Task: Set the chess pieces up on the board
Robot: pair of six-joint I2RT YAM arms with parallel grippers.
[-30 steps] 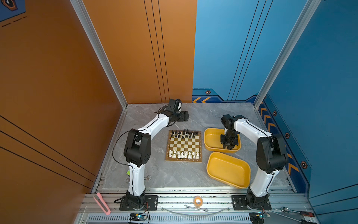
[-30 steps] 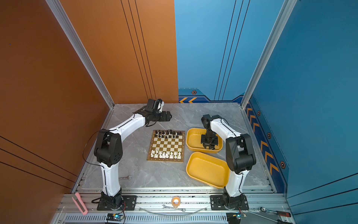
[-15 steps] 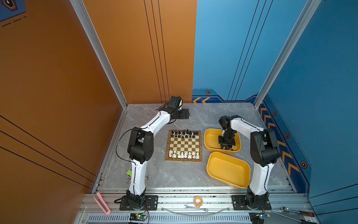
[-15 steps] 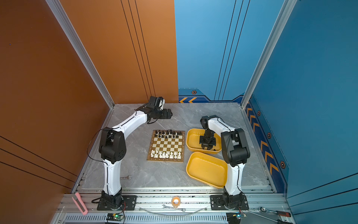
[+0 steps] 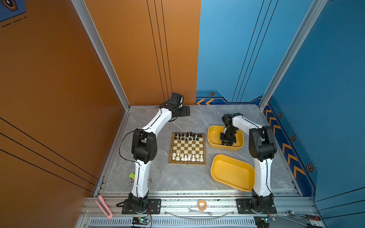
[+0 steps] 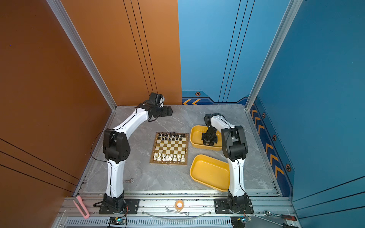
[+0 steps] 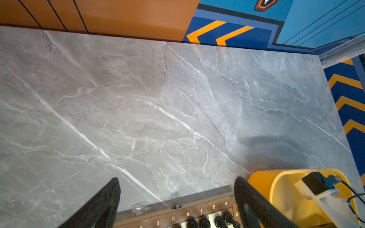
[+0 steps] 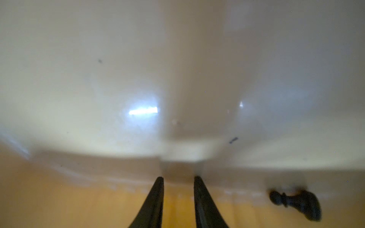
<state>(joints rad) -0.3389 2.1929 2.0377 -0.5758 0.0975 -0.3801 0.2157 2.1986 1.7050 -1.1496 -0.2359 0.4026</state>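
The board (image 5: pixel 187 148) (image 6: pixel 169 149) lies mid-table in both top views. Black chess pieces (image 5: pixel 187 135) fill its far rows and white ones (image 5: pixel 187 157) its near rows. My right gripper (image 5: pixel 228 142) (image 6: pixel 209 142) reaches down into the far yellow tray (image 5: pixel 212 138). In the right wrist view it (image 8: pixel 178 178) is narrowly open with nothing between the fingers, and a black pawn (image 8: pixel 296 203) lies on its side beside them. My left gripper (image 5: pixel 185 111) (image 7: pixel 176 181) hangs wide open and empty over the marble behind the board's far border (image 7: pixel 197 211).
A second yellow tray (image 5: pixel 231 171), with nothing showing in it, sits at the front right of the board. A wrench (image 5: pixel 151 180) lies by the left arm's base. On the front rail are a pink cutter (image 5: pixel 103 207), a tape roll (image 5: pixel 201 204) and more tools.
The right arm's elbow has swung left and back while its gripper stayed in the far tray. The left gripper has drifted slightly toward the back wall.
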